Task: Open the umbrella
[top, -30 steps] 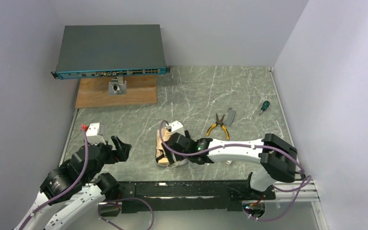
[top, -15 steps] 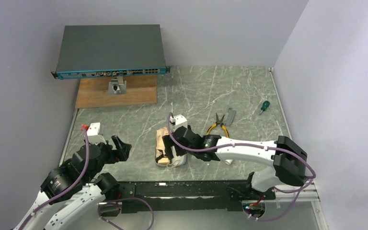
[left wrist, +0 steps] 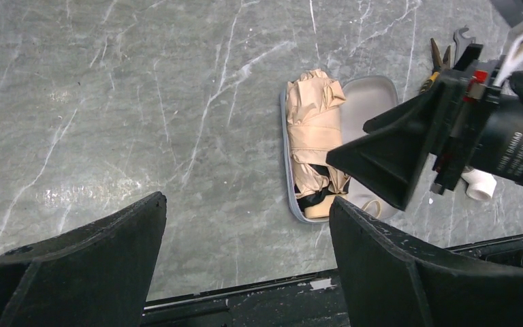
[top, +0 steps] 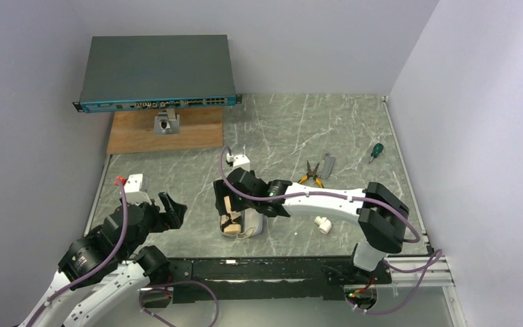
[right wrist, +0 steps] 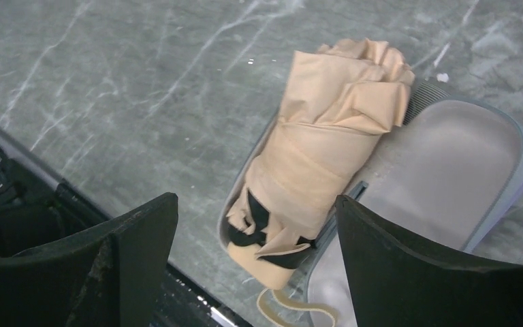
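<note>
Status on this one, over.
Left gripper open, empty, off to the side. Right gripper open, above the umbrella. Umbrella folded, lying in open case. Nothing on top.

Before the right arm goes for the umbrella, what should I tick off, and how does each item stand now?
1. Right gripper open: ok.
2. Right gripper above the umbrella, which sits mid-frame in its wrist view: ok.
3. Umbrella folded, lying in one half of the open case, nothing on top of it: ok.
4. Left gripper open, empty, apart from the umbrella: ok.
5. Umbrella strap undone: cannot tell.
</note>
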